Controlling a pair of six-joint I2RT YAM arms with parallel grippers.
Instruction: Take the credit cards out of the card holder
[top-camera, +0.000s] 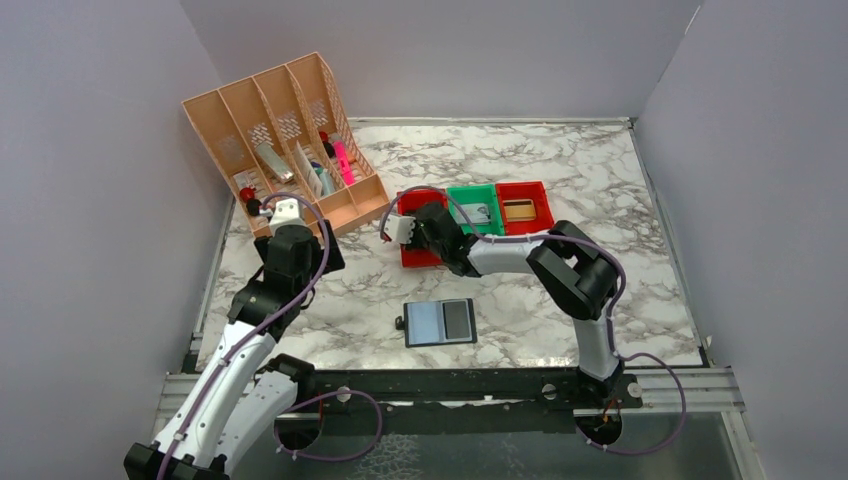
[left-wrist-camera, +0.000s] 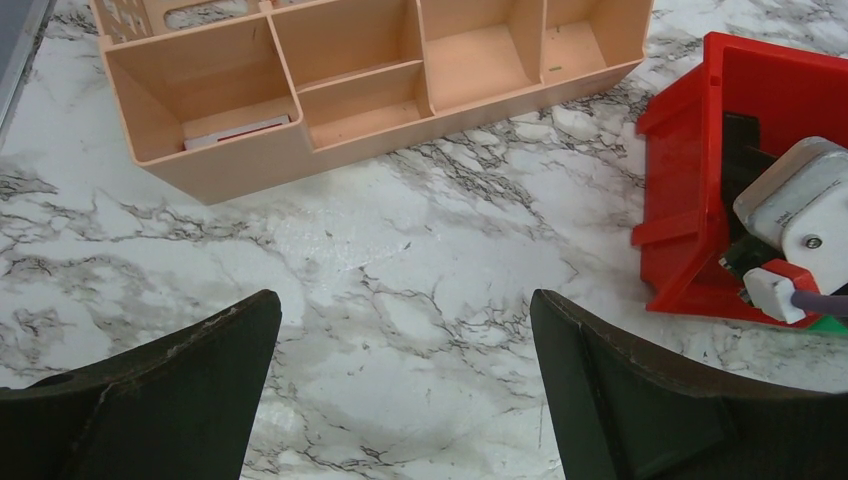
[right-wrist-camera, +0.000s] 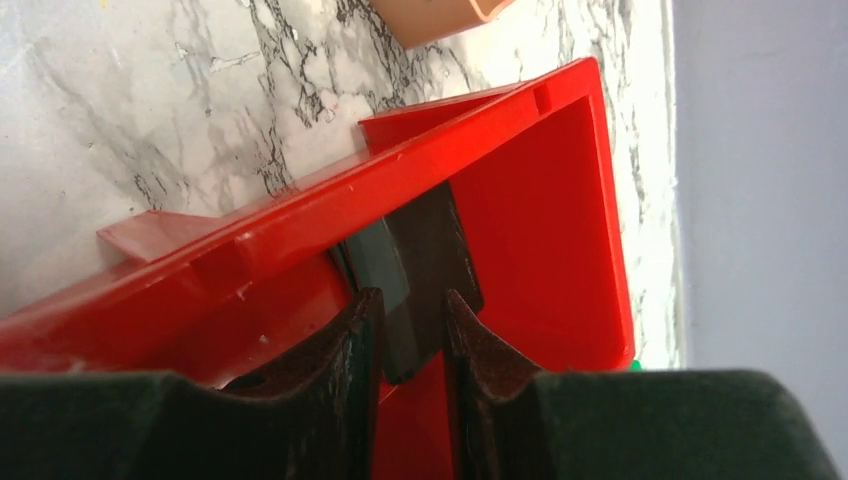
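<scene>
Credit cards (right-wrist-camera: 430, 250) show as a grey layer against a darker one, though the close view leaves it unclear whether that is one card or two. They sit inside the left red bin (right-wrist-camera: 560, 200), between the fingers of the right gripper (right-wrist-camera: 413, 298), whose jaws are partly open. In the top view the card holder (top-camera: 440, 322) lies open and flat on the marble table (top-camera: 620, 260), well apart from that bin and nearer the arm bases. Its left panel is pale blue-grey, its right panel darker, and a small tab sticks out at its left edge. A green bin (top-camera: 465, 190) and a second red bin (top-camera: 545, 200) stand in a row to the right of the first. The left gripper (left-wrist-camera: 405, 305) hangs over bare marble with its jaws wide apart, holding nothing, near the peach organiser (left-wrist-camera: 240, 170).
</scene>
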